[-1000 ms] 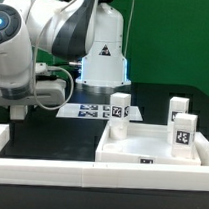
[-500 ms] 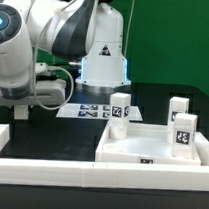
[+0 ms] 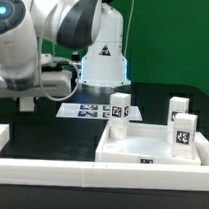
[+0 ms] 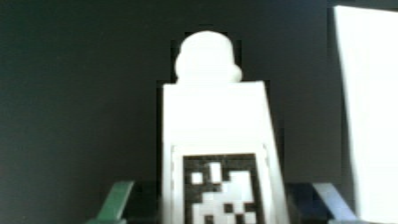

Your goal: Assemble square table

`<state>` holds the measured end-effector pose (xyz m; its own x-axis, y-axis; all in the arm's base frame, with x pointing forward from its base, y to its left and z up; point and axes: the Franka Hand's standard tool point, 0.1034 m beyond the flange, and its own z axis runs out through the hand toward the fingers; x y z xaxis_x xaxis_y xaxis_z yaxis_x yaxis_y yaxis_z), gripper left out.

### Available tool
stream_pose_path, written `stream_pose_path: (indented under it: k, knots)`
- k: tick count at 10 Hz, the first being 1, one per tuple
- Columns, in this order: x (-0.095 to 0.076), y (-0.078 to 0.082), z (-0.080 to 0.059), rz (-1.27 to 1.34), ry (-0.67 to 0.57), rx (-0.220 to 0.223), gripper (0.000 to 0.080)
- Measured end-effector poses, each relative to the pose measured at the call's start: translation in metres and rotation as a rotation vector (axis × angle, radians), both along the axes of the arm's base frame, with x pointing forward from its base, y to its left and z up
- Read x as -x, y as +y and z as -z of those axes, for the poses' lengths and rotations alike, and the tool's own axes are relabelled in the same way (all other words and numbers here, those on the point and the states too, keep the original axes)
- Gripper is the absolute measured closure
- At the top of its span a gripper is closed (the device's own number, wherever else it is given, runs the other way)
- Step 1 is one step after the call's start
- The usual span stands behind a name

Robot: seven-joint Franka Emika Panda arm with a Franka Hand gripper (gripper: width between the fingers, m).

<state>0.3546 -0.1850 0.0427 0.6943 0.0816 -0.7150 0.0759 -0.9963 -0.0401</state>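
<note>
In the wrist view a white post point(image 4: 214, 120) with a rounded tip and a black-and-white tag lies between my gripper's point(image 4: 217, 205) fingers point(image 4: 119, 200). A dark gap shows on each side of it, but the jaws are closed on it. In the exterior view my gripper point(image 3: 27, 104) hangs low over the black surface at the left; that post shows there as a small white block under the gripper. The white square slab point(image 3: 139, 155) lies at the right, recessed face up, with three tagged posts point(image 3: 119, 105) point(image 3: 178, 109) point(image 3: 183, 129) upright on it.
The marker board point(image 3: 87, 111) lies flat behind the slab, before the robot's base. A long white rail point(image 3: 48, 172) edges the front and left of the black surface. A white strip point(image 4: 365, 100) shows beside the post in the wrist view.
The arm has shifted: the gripper sits a little higher and further to the exterior view's right than one second ago. The slab and its three posts have not moved.
</note>
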Motion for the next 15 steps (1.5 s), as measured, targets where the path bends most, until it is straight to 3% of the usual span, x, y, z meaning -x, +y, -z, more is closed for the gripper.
stream_pose_path:
  k: [2, 6, 7, 10, 12, 15]
  knots:
    - [-0.016, 0.012, -0.021, 0.022, -0.045, 0.004, 0.0509]
    - [-0.027, 0.011, -0.012, 0.005, -0.266, -0.006, 0.0509]
    - [-0.033, 0.019, -0.009, 0.019, -0.347, -0.002, 0.0509]
    - [-0.057, 0.041, -0.018, 0.055, -0.520, -0.006, 0.0509]
    - [-0.072, 0.052, -0.035, 0.065, -0.601, -0.015, 0.0509]
    - [-0.076, 0.042, -0.056, 0.084, -0.751, -0.004, 0.0509]
